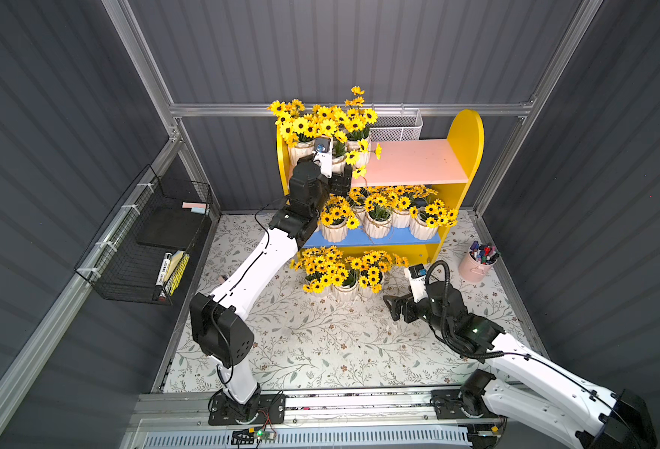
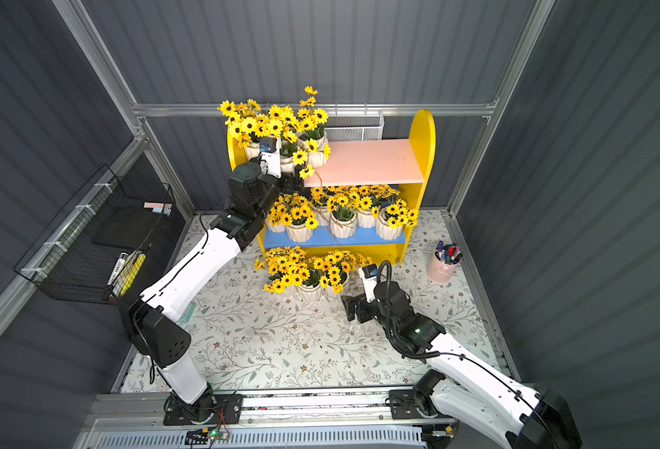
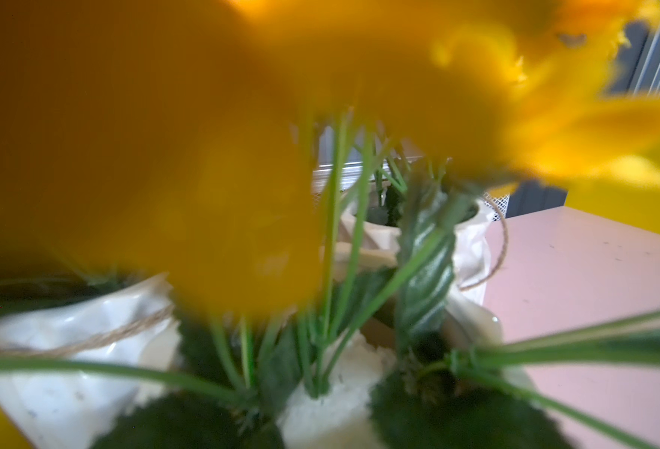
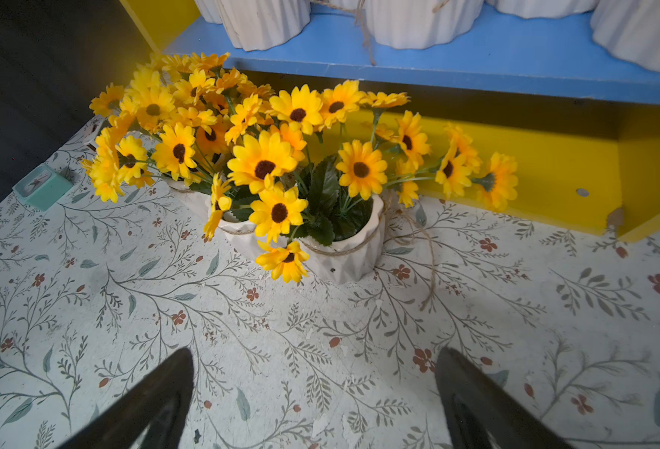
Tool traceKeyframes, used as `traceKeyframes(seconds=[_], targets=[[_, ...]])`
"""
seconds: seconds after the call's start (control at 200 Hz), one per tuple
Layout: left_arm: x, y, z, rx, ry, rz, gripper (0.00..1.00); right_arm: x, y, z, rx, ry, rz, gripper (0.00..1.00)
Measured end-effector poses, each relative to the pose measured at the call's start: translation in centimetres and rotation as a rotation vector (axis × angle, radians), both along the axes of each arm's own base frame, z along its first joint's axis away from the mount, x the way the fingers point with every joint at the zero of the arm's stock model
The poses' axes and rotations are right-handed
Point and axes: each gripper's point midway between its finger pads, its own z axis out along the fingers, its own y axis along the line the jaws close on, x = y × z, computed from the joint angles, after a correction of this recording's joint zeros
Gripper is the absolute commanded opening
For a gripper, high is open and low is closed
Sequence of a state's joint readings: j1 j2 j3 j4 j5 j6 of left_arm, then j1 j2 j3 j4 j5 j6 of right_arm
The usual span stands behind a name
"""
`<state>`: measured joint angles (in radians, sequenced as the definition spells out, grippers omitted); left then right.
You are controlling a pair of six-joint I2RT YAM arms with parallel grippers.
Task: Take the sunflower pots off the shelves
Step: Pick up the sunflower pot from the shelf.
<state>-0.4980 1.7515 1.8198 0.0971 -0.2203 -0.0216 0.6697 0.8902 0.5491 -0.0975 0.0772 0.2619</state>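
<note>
Blocking most of the left wrist view, the out-of-focus yellow blooms of the sunflower pots (image 3: 60,388) let only stems, leaves and parts of three white pots show, with a strip of the pink upper board (image 3: 592,291) beside them; no fingers appear there. In both top views the left gripper (image 1: 342,181) sits at the front edge of that board, in among the pots crowded at the end nearer the left arm. Flowers and its own wrist cover the jaws, which are wide apart, so I cannot tell whether it is holding a pot. The shelves (image 1: 465,140) carry a second group of pots on the blue lower board (image 1: 394,237); those at the back are screened by blooms and cannot be counted. A third group stands on the floral mat (image 1: 320,350) just in front of the unit, off the shelves. The right gripper (image 4: 314,355) hangs low over the mat near that group, its two dark fingers (image 4: 157,404) spread wide with nothing between them, their bases cut off by the picture's edge. A white mesh basket (image 1: 396,124) is half hidden behind the upper flowers
</note>
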Motion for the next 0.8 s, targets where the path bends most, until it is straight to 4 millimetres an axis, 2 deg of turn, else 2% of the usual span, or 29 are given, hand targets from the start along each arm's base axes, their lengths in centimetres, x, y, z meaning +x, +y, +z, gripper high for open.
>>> traceKeyframes(seconds=[0.345, 0.8], targets=[[-1.6, -0.1, 0.4, 0.029, -0.009, -0.058, 0.0, 0.0, 0.0, 0.0, 0.002, 0.0, 0.003, 0.96], [-3.3, -0.2, 1.9, 0.019, -0.032, -0.11, 0.0, 0.2, 0.1, 0.3, 0.007, -0.012, 0.0, 0.95]])
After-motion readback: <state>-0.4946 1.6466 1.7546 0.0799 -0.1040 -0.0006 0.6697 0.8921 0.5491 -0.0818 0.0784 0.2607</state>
